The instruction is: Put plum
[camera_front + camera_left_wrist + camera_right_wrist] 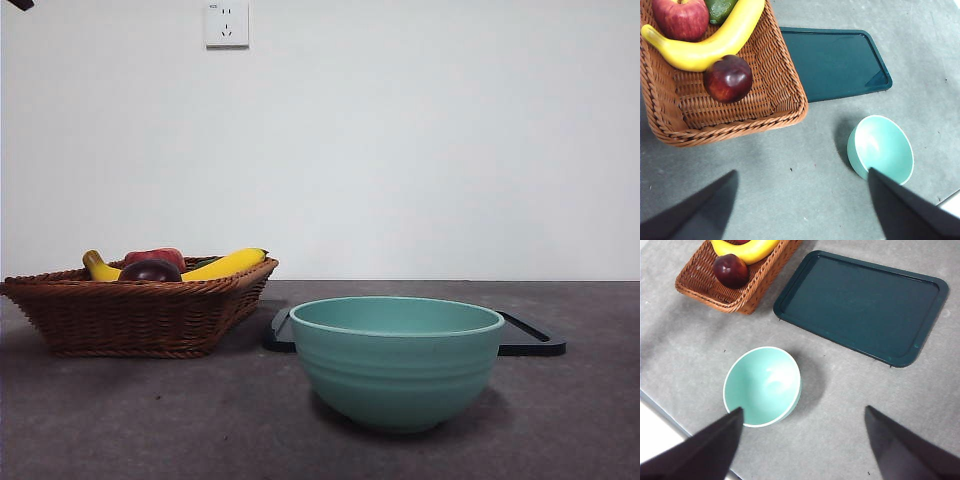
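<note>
The dark maroon plum (728, 78) lies in the wicker basket (790, 95), next to a banana (710, 44). It also shows in the front view (150, 270) and in the right wrist view (730, 270). My left gripper (800, 210) is open and empty, high above the table near the basket's corner. My right gripper (802, 445) is open and empty, high above the table beside the teal bowl (762, 386). The bowl is empty; it also shows in the front view (397, 362) and the left wrist view (881, 148).
The basket (130, 312) also holds a red apple (681, 18) and a green fruit (720, 8). A dark green empty tray (865, 305) lies behind the bowl, also in the left wrist view (832, 62). The table's edge (660, 412) runs close to the bowl.
</note>
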